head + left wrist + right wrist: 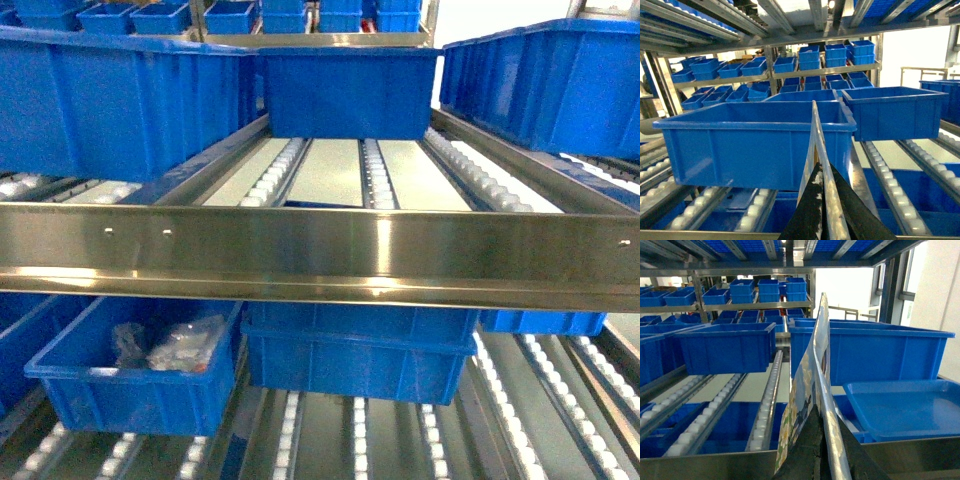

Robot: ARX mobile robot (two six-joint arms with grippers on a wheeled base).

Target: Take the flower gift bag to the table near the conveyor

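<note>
Both hands pinch flower gift bag; no writing legible.

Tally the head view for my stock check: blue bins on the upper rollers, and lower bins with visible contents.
Deep blue plastic bins on the upper steel roller rack: 3
Lower blue plastic bin showing packets inside: 1
Total: 4
</note>
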